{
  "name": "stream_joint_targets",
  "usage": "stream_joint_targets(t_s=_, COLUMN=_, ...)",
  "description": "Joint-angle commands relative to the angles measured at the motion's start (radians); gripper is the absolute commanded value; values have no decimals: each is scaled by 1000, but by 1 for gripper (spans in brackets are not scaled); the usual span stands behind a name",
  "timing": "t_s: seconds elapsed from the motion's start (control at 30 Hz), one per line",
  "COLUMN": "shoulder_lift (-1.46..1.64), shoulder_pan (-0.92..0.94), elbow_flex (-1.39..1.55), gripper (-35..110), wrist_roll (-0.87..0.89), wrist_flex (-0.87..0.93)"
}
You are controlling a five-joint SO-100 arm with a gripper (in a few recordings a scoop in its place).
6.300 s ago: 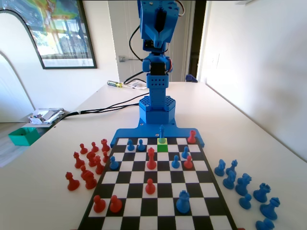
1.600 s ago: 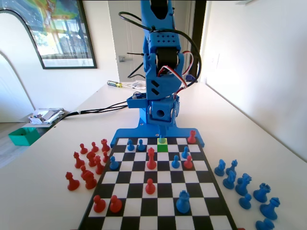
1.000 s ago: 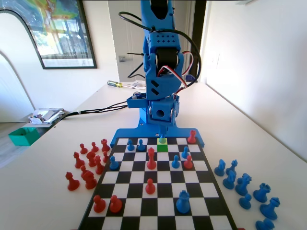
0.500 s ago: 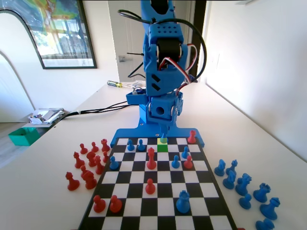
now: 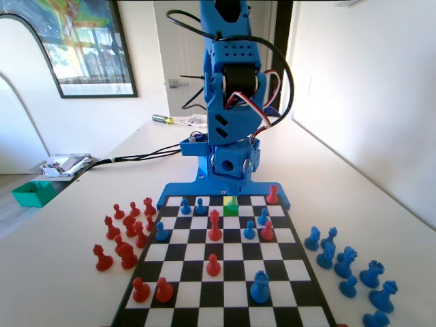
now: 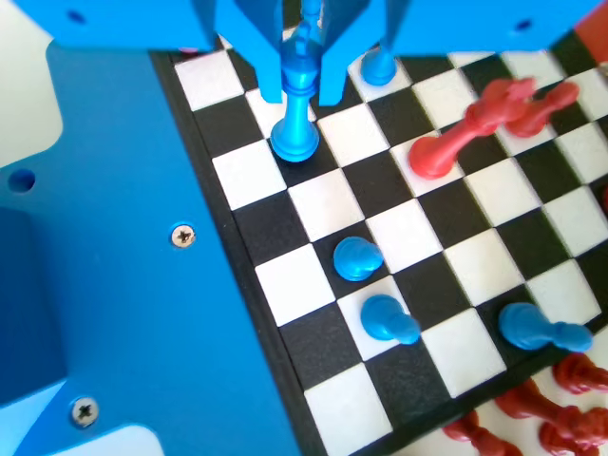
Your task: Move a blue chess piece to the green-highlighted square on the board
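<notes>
The blue chess piece (image 6: 297,104) stands between the jaws of the end effector (image 6: 302,90), base down on the second row in from the board's (image 6: 418,285) edge; in the fixed view that is the green-highlighted square (image 5: 231,203). The jaws sit close about its narrow top, though whether they grip or have let go, I cannot tell. The risk is that the slim, smooth plastic, with its small round foot, tips if a jaw drags on lifting, perhaps into the blue pawn (image 6: 380,65) just beyond.
</notes>
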Motion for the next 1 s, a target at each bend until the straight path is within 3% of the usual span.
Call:
stream_joint_targets(t_s=0.0, shoulder_lift=0, shoulder_pan=2, elbow_flex=-5, gripper=1, wrist_roll=-2, wrist_flex=-12)
stream_joint_targets(t_s=0.27, shoulder_lift=-2, shoulder_pan=15, elbow_flex=35, gripper=1, wrist_roll=-26, wrist_flex=-54)
stream_joint_targets(t_s=0.73, shoulder_lift=6, shoulder_pan=26, elbow_flex=46, gripper=13, wrist_roll=-31, wrist_flex=-75)
stream_joint_targets(t_s=0.97, shoulder_lift=37, shoulder_pan=12, elbow_flex=-40, gripper=13, wrist_roll=3, wrist_flex=55)
